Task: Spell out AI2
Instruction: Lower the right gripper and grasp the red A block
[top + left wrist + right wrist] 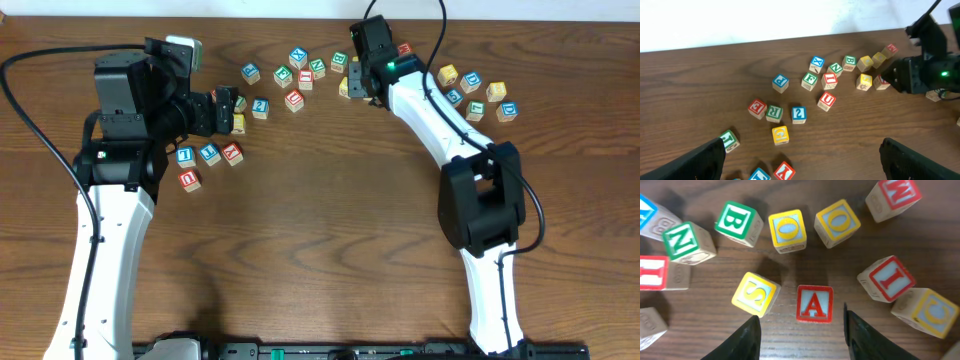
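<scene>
A red A block (814, 303) lies on the table just ahead of my right gripper (802, 337), which is open and empty, with its fingers apart from the block. A red I block (887, 278) lies to the A's right, and another red I (652, 273) sits at the left edge. In the overhead view the right gripper (365, 85) hangs over the back block cluster. A blue 2 block (798, 114) (260, 108) lies ahead of my left gripper (802, 167), which is open and empty. A red I block (829, 80) sits further back.
Many other letter blocks are scattered along the back of the table. A yellow S (754, 294), two yellow O blocks (787, 230), a green B (738, 223) and a green N (689, 242) surround the A. Several blocks (209, 153) lie near the left arm.
</scene>
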Tool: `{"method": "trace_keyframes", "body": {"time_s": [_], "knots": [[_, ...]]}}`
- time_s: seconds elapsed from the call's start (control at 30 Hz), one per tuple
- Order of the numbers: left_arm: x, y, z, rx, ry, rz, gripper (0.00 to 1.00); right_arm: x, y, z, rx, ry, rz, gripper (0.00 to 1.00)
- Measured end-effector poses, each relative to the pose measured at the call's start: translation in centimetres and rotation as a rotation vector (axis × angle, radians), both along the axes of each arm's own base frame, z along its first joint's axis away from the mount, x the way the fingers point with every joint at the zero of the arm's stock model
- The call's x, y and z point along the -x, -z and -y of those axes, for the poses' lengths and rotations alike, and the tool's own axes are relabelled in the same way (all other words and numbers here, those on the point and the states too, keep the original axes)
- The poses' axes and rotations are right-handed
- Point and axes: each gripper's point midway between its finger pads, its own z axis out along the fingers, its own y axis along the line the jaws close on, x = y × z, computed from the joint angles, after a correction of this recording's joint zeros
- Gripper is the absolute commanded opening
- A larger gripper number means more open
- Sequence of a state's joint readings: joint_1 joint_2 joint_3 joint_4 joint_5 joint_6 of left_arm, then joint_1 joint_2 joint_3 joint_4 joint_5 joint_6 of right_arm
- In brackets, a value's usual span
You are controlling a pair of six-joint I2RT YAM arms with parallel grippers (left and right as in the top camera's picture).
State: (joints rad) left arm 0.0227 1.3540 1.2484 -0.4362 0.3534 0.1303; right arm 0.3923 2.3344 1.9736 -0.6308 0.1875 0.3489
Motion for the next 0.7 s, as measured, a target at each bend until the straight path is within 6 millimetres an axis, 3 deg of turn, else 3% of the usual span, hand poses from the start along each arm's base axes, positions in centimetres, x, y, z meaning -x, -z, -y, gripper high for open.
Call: {"method": "trace_keyframes", "body": {"time_s": [0.17,0.5,0.7], "knots": [[0.0,0.0,0.0,0.000,0.000,0.000,0.98,-0.1,1.8,0.4,0.008,0.033,-0.020,0.45],[0.0,0.0,0.0,0.000,0.000,0.000,0.98,-0.6,2.1,1.0,0.001,0.070,0.003,0.49],[0.0,0.0,0.0,0.000,0.000,0.000,0.98,-0.4,3.6,1.3,-0.002,0.075,0.003,0.49]]}}
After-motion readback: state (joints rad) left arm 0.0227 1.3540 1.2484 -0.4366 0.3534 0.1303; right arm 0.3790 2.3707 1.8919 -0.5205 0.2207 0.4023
